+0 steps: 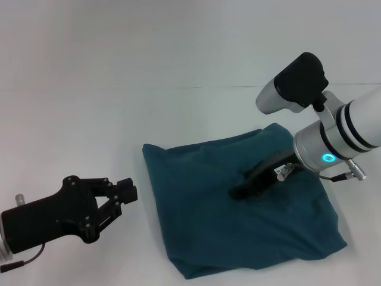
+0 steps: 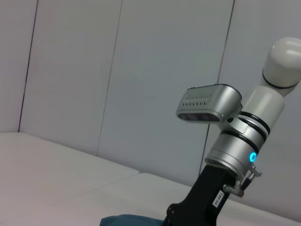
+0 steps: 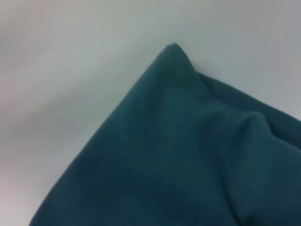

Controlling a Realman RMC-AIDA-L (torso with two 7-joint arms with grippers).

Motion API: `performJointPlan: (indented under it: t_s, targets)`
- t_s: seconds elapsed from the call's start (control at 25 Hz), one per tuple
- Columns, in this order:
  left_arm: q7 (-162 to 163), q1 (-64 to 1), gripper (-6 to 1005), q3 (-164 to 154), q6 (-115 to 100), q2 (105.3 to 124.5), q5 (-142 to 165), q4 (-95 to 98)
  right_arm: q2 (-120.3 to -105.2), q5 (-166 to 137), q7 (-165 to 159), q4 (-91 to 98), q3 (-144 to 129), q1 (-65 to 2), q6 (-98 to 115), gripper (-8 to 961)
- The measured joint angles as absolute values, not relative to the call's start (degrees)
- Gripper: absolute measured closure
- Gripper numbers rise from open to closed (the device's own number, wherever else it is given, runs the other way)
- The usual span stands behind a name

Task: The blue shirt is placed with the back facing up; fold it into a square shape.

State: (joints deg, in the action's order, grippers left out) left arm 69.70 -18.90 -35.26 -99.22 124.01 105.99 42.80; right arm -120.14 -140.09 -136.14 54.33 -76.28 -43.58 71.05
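On the white counter [image 1: 89, 119] in front of you, the blue shirt [image 1: 196, 220] lies right of centre, already folded into a rough, slightly skewed four-sided bundle. Its soft teal fabric is wrinkled, with a rounded fold along the near edge and a pointed corner at the far left; you can see no lettering on the side that faces up. The right wrist view shows you one such pointed corner of the cloth [image 3: 178, 150] against the pale counter.

Your right end effector [image 1: 238, 192] reaches down from the far right onto the middle of the shirt, its dark fingers resting on the fabric; you cannot tell whether they are parted or pinched. A small white label sits on its black body, but the print is too small to read.

Your left end effector [image 1: 132, 190] hovers at the near left, off the shirt and just beside its left edge, fingers close together and gripping nothing.
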Motion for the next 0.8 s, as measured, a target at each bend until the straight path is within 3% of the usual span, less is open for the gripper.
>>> performJointPlan:
  t_s: [0.8]
  targets:
    - [69.69, -19.14, 872, -35.15, -99.23, 123.84, 106.00, 43.15, -120.14, -134.68, -134.81, 54.00, -77.15, -44.39, 71.19, 357]
